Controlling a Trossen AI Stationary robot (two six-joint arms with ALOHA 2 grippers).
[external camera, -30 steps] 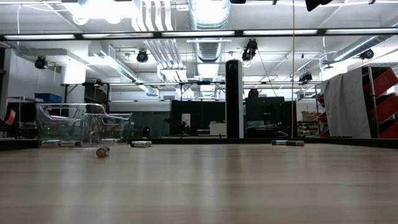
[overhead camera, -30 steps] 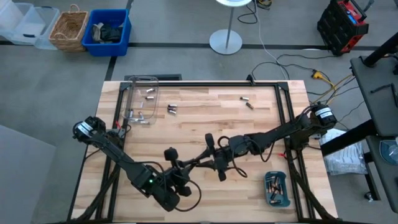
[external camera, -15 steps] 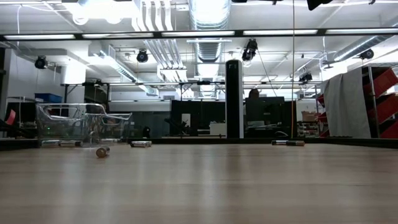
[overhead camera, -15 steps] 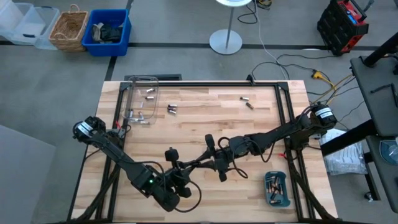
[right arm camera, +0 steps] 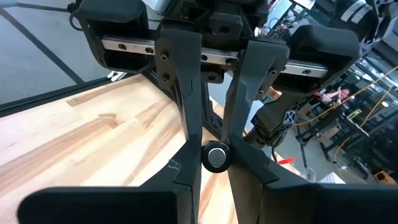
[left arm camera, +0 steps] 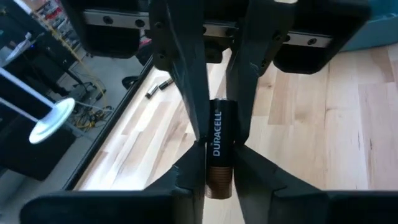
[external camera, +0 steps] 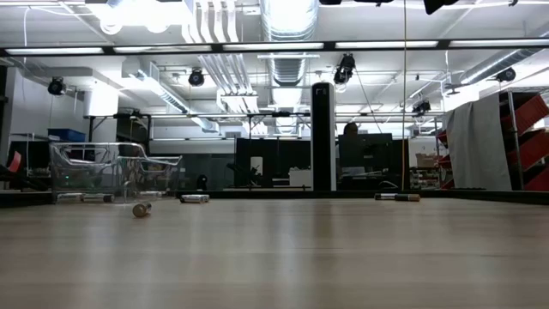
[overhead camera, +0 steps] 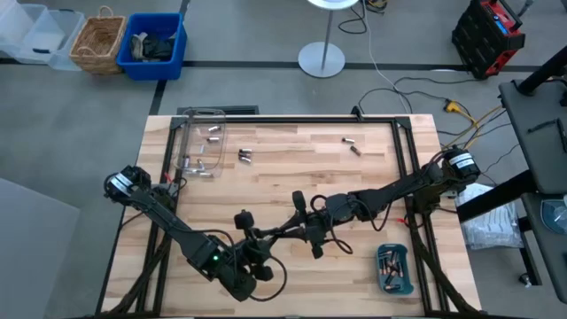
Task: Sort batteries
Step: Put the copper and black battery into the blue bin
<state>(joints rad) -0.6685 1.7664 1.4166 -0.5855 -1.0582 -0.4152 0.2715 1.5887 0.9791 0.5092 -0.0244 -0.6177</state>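
A single copper-ended cell is seen clamped in both the left gripper (left arm camera: 219,155) and the right gripper (right arm camera: 216,157) near the tray (overhead camera: 393,269), which is partly filled, while loose batteries (overhead camera: 244,156) far from the tray remain to be sorted.

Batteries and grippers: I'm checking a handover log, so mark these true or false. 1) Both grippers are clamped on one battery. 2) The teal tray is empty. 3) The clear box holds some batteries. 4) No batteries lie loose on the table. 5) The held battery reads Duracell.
1) True: the left gripper and the right gripper both pinch the same battery at mid-table.
2) False: the teal tray already holds batteries.
3) True: several lie in the clear box.
4) False: loose batteries lie beside the box, and more farther right.
5) True: the left wrist view shows the word on it.
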